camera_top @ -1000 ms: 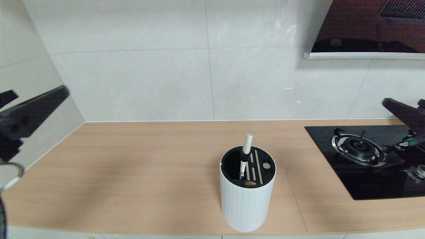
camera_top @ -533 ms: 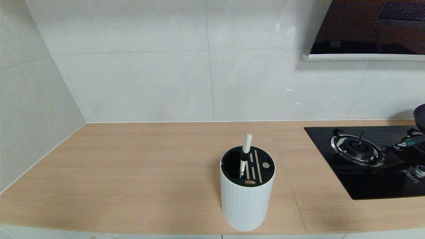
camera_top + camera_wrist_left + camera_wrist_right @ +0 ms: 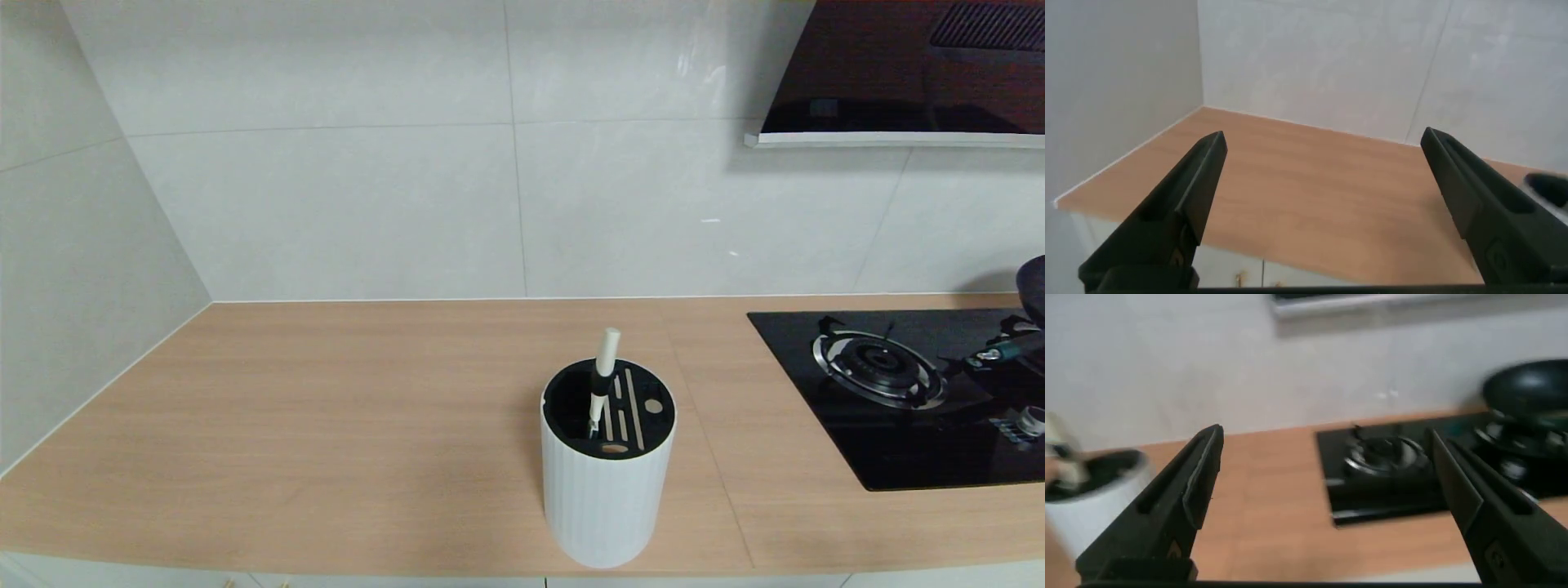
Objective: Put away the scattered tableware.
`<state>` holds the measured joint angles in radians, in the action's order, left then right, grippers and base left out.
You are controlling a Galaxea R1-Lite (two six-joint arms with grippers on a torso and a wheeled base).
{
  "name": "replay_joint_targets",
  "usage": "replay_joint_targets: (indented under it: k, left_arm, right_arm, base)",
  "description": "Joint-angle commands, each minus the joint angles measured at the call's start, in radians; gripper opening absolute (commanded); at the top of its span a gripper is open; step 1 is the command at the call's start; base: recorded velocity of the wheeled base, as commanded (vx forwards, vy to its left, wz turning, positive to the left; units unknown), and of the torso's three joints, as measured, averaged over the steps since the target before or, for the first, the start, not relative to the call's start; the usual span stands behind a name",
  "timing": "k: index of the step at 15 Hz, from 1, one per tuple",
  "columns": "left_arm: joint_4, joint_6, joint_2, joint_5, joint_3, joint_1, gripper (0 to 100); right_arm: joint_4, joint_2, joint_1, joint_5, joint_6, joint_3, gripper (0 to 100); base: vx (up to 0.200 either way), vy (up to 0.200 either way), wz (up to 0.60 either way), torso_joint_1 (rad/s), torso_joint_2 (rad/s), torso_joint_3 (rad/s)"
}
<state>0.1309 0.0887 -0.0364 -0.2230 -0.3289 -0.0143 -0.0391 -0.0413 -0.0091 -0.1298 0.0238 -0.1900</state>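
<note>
1. Tableware amounts to one utensil standing in a holder. Both rest on the largest thing, a wooden countertop [image 3: 326,425] that runs across the lower half of the head view below a grey tiled wall [image 3: 326,204].
2. A dark range hood [image 3: 906,73] fills the upper right corner of the head view.
3. A black glass hob [image 3: 890,433] lies at the right of the head view, with a burner [image 3: 878,365] on it. The rim of a dark pan [image 3: 1033,282] shows at the right edge.
4. The left gripper [image 3: 1323,140] is held level and points across the countertop's corner end toward the wall. Its two black fingers [image 3: 1176,220] are spread wide with nothing between them. The bare wood it faces lies well apart from the holder.
5. The right gripper [image 3: 1324,434] is held level too, facing the countertop and the hob from the front. Its fingers [image 3: 1184,498] are likewise spread wide and hold nothing. In the right wrist view the holder [image 3: 1094,498] shows past the outer side of one finger, well apart from the tips, while the hob sits between the fingers, farther off.
6. The holder [image 3: 608,498] is a white ribbed cylinder with a black slotted top. It stands upright near the countertop's front edge, low in the head view and just right of centre.
7. The utensil [image 3: 606,359] has a white handle with a black band. It stands nearly upright in the holder's open compartment, on the left of its top, and its working end is hidden inside.
</note>
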Motion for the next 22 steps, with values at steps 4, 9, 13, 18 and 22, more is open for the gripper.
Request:
replay_joint_targets:
  k: [4, 9, 13, 18, 22]
  left_arm:
    - [-0.056, -0.05, 0.036, 0.068, 0.274, 0.017, 100]
    - [-0.134, -0.124, 0.036, 0.137, 0.312, 0.017, 100]
    - [-0.134, -0.132, 0.036, 0.139, 0.311, 0.016, 100]
    - [-0.128, -0.193, 0.036, 0.198, 0.315, 0.016, 100]
    - [-0.128, -0.173, 0.036, 0.203, 0.315, 0.016, 100]
  right_arm:
    - [-0.008, 0.04, 0.003, -0.008, -0.031, 0.19, 100]
    - [0.054, 0.038, 0.005, 0.111, -0.078, 0.187, 100]
    - [0.038, 0.038, 0.005, 0.124, -0.073, 0.19, 100]
    - [0.038, 0.038, 0.005, 0.124, -0.071, 0.19, 100]
    - [0.038, 0.038, 0.005, 0.124, -0.071, 0.19, 100]
  base:
    - [0.0, 0.0, 0.0, 0.0, 0.0, 0.0]
    - [0.0, 0.0, 0.0, 0.0, 0.0, 0.0]
    - [0.0, 0.0, 0.0, 0.0, 0.0, 0.0]
    - [0.0, 0.0, 0.0, 0.0, 0.0, 0.0]
    - [0.0, 0.0, 0.0, 0.0, 0.0, 0.0]
